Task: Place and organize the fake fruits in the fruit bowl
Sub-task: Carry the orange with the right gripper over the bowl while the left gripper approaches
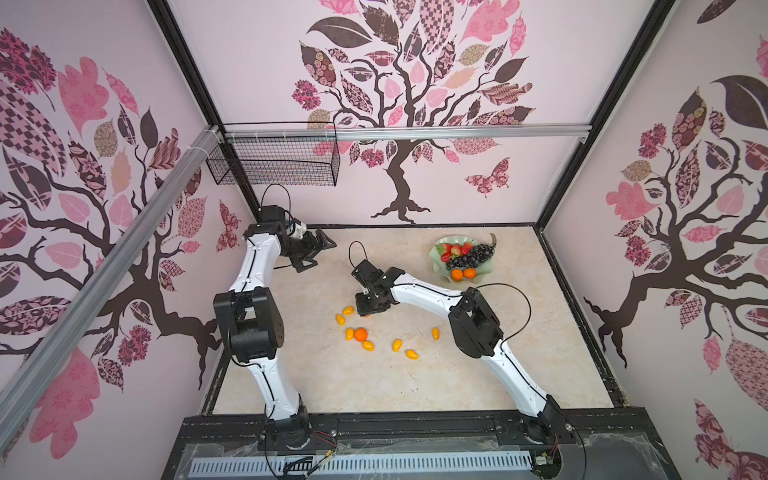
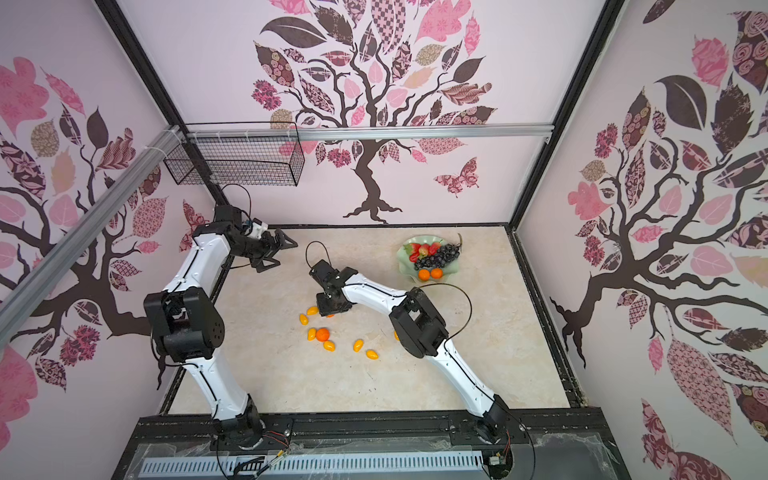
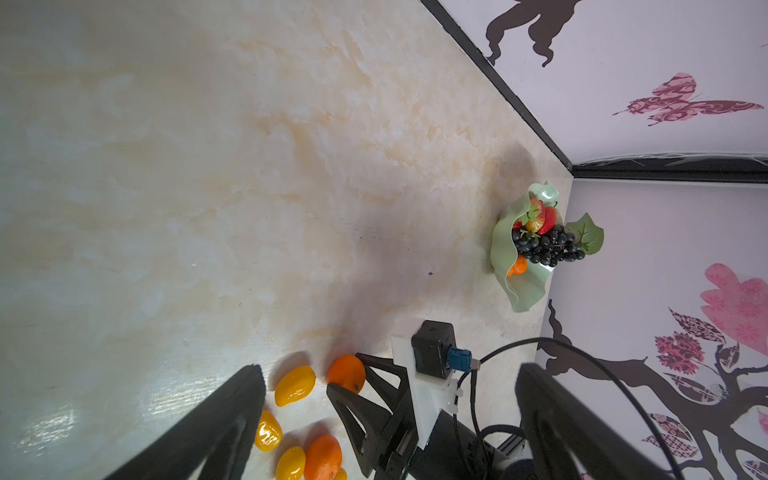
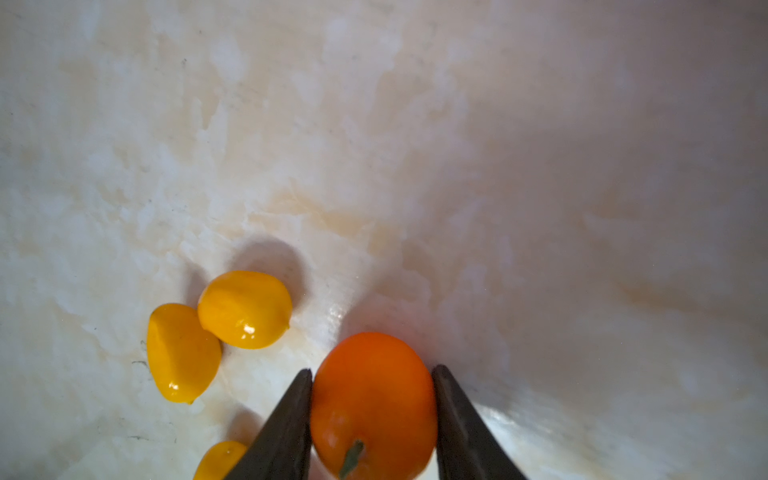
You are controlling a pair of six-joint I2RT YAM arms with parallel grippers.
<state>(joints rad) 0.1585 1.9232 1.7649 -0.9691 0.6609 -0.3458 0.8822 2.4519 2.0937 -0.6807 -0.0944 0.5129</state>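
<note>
**A:** Since the tangerine (image 4: 374, 403) looks like glossy moulded plastic, I'd rate it light, stiff and slippery. It's round too, so an off-centre pinch probably squirts it out. Where's the hold?

**B:** Across the widest part, stem tuft facing the wrist camera. The right gripper (image 4: 372, 370) has a finger pressed on each flank, so it's clamped on the fruit. The fruit looks to be sitting on the table (image 4: 540, 166), mid-table in both top views.

**A:** Neighbours?

**B:** Two kumquats (image 4: 245, 309) just beside it, touching each other but clear of the fingers. A second tangerine (image 1: 360, 334) and more kumquats are scattered near.

**A:** Destination?

**B:** The fruit bowl (image 1: 437, 259) is well apart, by the far right corner. It holds strawberries (image 1: 455, 249), the grape bunch (image 1: 473, 255) and two tangerines (image 1: 463, 273) at the near rim. Free space is tight, and round fruit may roll off that wavy rim.

**A:** Other arm?

**B:** The left gripper (image 1: 318, 253) is spread wide and empty, far left, above the table.
</note>
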